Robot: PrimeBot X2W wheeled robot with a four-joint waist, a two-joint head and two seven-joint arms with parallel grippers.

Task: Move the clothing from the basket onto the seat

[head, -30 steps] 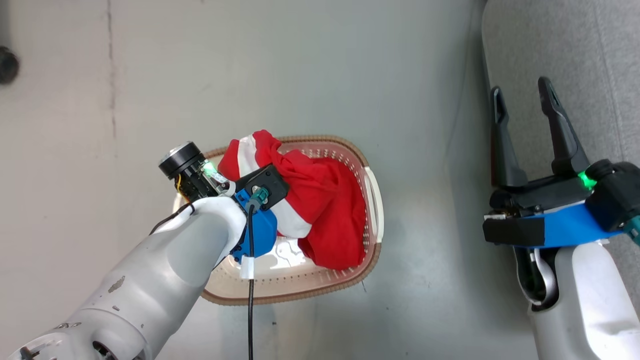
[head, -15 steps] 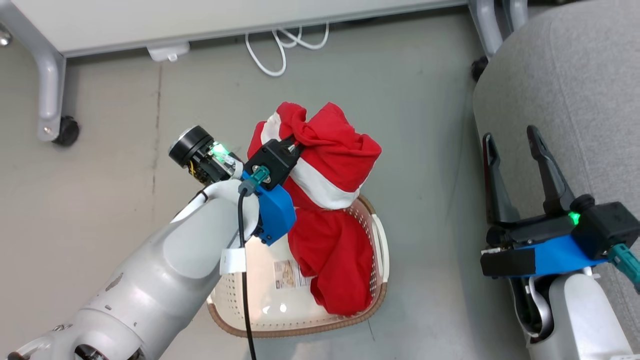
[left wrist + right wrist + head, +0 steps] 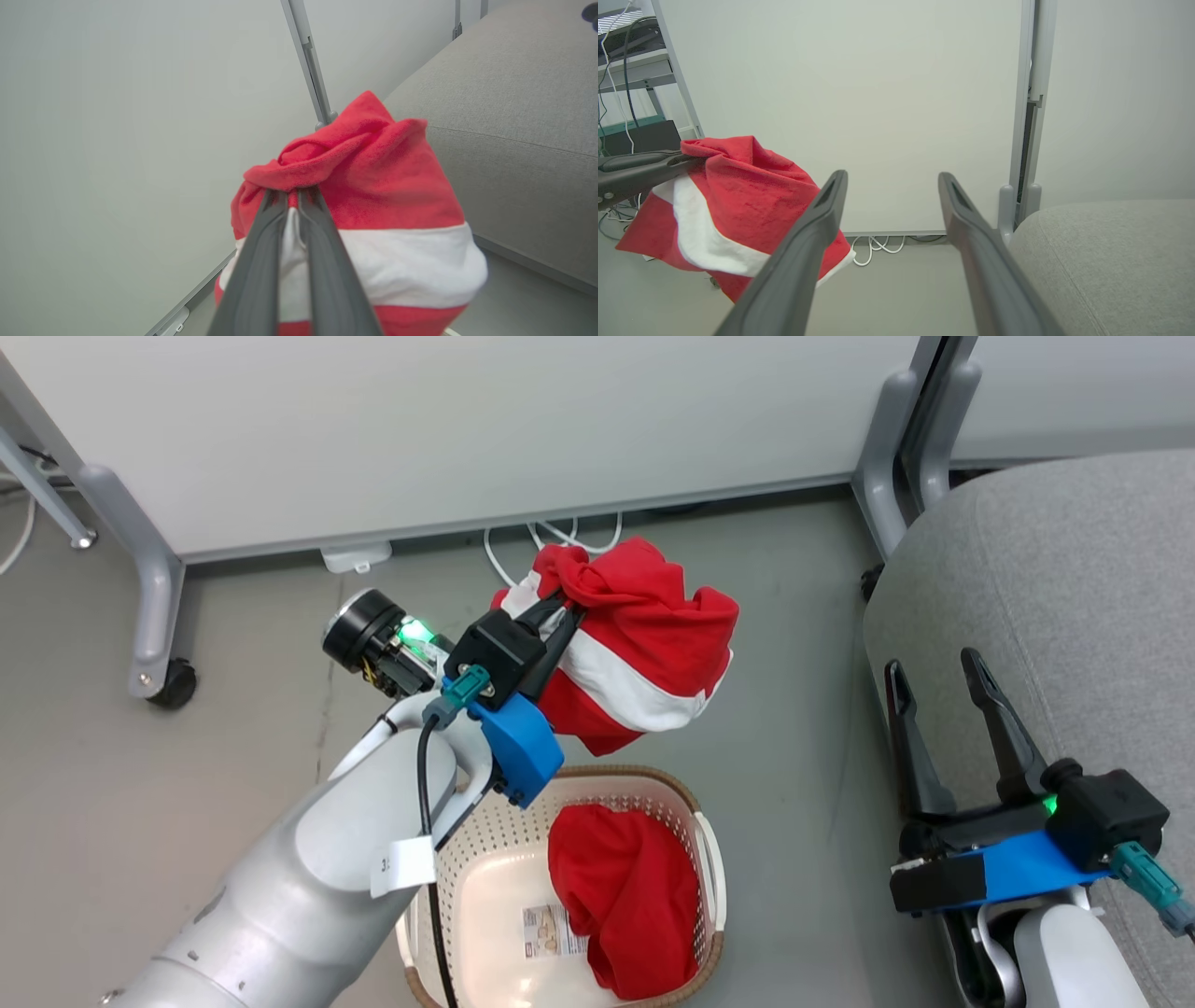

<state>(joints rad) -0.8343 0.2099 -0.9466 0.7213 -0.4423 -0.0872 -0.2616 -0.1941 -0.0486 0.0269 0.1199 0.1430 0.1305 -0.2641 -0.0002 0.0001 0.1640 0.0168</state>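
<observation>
The left end effector (image 3: 565,607) is clenched on the bright red, white-striped soft garment (image 3: 644,644), which hangs clear of the cream perforated plastic basket (image 3: 607,771). I'd carry it right, high over the rounded grey fabric seat (image 3: 1074,569), then release.

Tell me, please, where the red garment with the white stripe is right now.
In the head view the striped garment hangs from the left gripper, above the basket and left of the grey seat.

Little legible writing.
The white tag (image 3: 401,865) on the black cable (image 3: 423,775) begins with a 3; the sticker (image 3: 551,931) inside the basket (image 3: 616,772) is too small to read.
</observation>
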